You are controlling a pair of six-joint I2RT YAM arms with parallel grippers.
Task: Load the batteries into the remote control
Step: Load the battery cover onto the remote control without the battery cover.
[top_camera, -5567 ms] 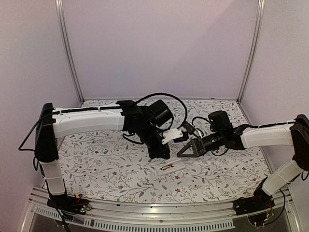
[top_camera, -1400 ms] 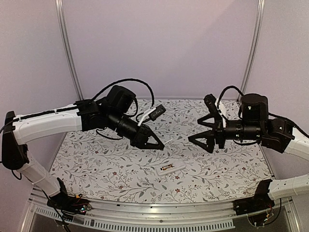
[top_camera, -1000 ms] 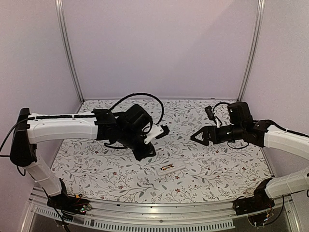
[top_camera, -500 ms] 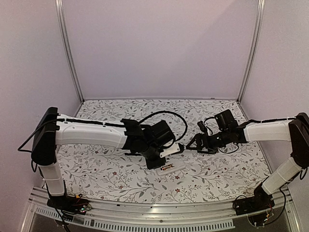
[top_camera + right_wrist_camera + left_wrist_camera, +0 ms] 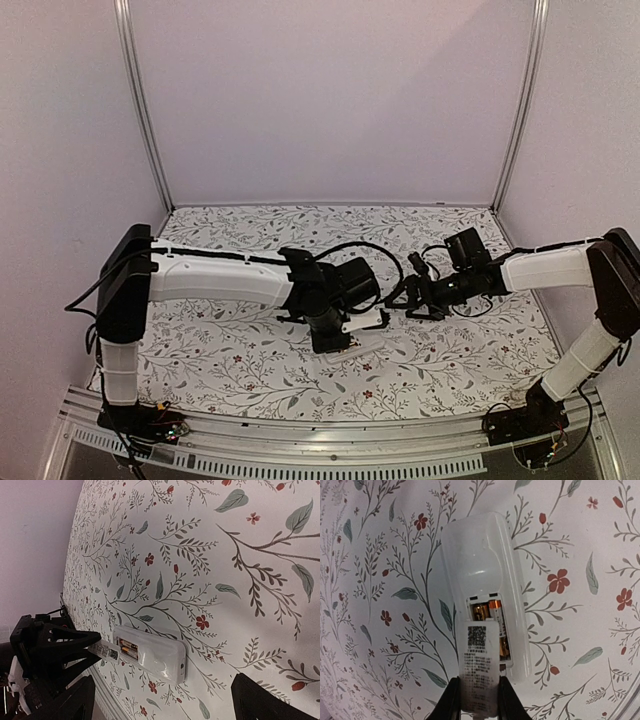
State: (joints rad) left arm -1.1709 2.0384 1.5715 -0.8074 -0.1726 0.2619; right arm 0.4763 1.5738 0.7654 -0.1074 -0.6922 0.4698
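now the left gripper [image 5: 476, 700] is pinching the battery cover [image 5: 480, 672] over the near end of the face-down remote control [image 5: 480, 560], possibly touching it, its long axis running straight ahead of the fingers. the batteries [image 5: 489, 612] are sitting in its recess. the right gripper [image 5: 408, 297] is hanging spread and empty, farther off.

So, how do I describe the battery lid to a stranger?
On the flowered cloth lies the white remote, back up. Partly over its batteries, the left gripper pinches the lid: the only piece with a printed code label.
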